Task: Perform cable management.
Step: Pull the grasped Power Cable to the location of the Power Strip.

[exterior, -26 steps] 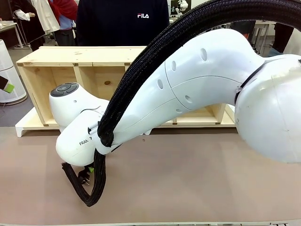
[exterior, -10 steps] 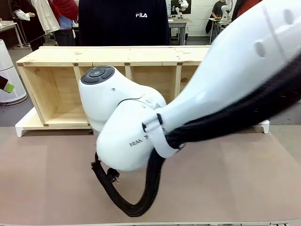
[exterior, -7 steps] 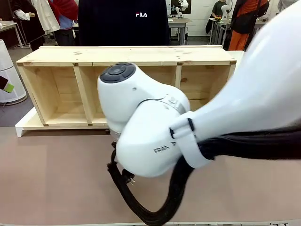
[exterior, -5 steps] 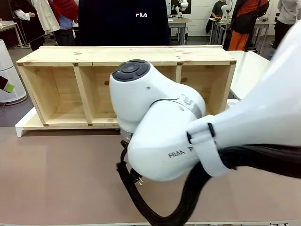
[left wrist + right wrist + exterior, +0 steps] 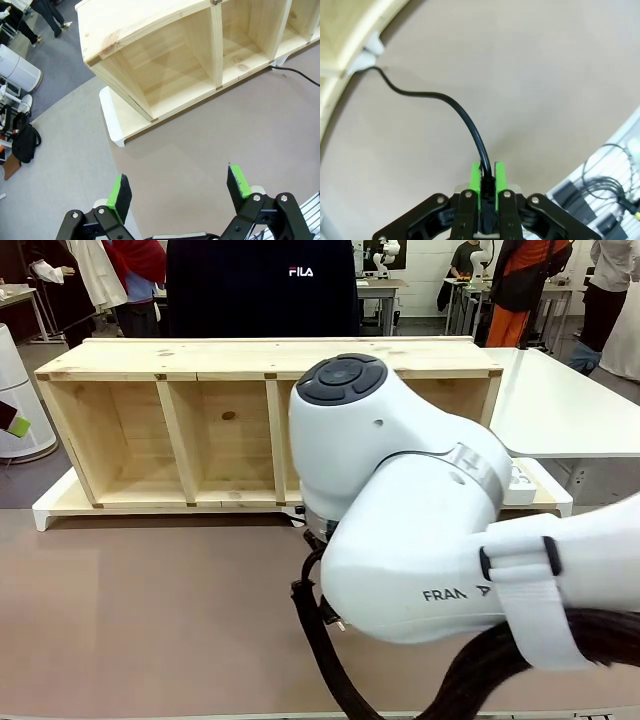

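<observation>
In the right wrist view my right gripper [image 5: 488, 180] is shut on the thin black cable [image 5: 462, 116]. From the green pads [image 5: 476, 179] the cable curves away to the upper left, toward the pale wooden shelf's base [image 5: 340, 60]. Seen from the front, the cable's black plug [image 5: 330, 617] with metal pins pokes out beneath the big white right arm [image 5: 420, 540], over the brown table; the gripper itself is hidden behind the arm. My left gripper [image 5: 178, 192] is open high above the table with nothing between its fingers. A stretch of the cable [image 5: 295, 73] leaves the shelf's foot.
The long wooden shelf [image 5: 160, 360] with open compartments lies along the far side of the brown table [image 5: 150, 620]. A white power strip [image 5: 520, 482] sits at its right end. A person in a dark top [image 5: 260, 285] stands behind it. The right arm's braided hose [image 5: 330, 670] hangs low.
The right arm has swept steadily from the table's left to its middle-right, carrying the plug with it and rising higher above the surface.
</observation>
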`<state>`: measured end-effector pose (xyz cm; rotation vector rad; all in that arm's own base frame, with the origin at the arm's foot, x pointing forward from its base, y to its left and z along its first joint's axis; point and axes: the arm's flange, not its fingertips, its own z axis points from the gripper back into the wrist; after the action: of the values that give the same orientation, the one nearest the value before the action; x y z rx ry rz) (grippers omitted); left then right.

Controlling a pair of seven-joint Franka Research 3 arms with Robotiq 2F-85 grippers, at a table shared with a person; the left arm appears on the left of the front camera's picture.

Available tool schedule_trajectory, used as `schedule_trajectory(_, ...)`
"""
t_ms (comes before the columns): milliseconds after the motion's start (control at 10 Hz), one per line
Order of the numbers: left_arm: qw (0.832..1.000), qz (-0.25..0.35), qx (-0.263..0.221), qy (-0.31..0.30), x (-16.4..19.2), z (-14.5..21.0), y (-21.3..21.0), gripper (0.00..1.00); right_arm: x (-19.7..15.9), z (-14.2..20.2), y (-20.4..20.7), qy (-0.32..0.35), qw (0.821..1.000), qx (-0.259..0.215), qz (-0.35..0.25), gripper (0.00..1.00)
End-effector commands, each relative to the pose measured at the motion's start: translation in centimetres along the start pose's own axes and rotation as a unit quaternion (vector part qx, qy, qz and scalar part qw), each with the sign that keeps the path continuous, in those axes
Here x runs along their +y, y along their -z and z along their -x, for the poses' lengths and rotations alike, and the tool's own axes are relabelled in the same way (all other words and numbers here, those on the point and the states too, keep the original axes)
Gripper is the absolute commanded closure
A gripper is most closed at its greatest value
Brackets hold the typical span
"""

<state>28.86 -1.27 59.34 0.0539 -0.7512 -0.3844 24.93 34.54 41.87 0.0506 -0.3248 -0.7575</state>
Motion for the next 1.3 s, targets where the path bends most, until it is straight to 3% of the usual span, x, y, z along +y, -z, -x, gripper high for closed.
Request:
schedule_trajectory(0,1.000,-0.001,0.000,0.000,0.0,0.0,0.0,0.00,-2.1,-0.9,-1.1,0.040,0.999,-0.007,0.015,0.86)
schedule_trajectory(200,1.000,-0.001,0.000,0.000,0.0,0.0,0.0,0.00,-3.4,-2.9,-1.3,0.099,0.995,-0.015,0.013,0.86)
schedule_trajectory(1200,1.000,-0.001,0.000,0.000,0.0,0.0,0.0,0.00,-2.9,-4.2,-1.2,0.091,0.996,-0.016,0.007,0.86)
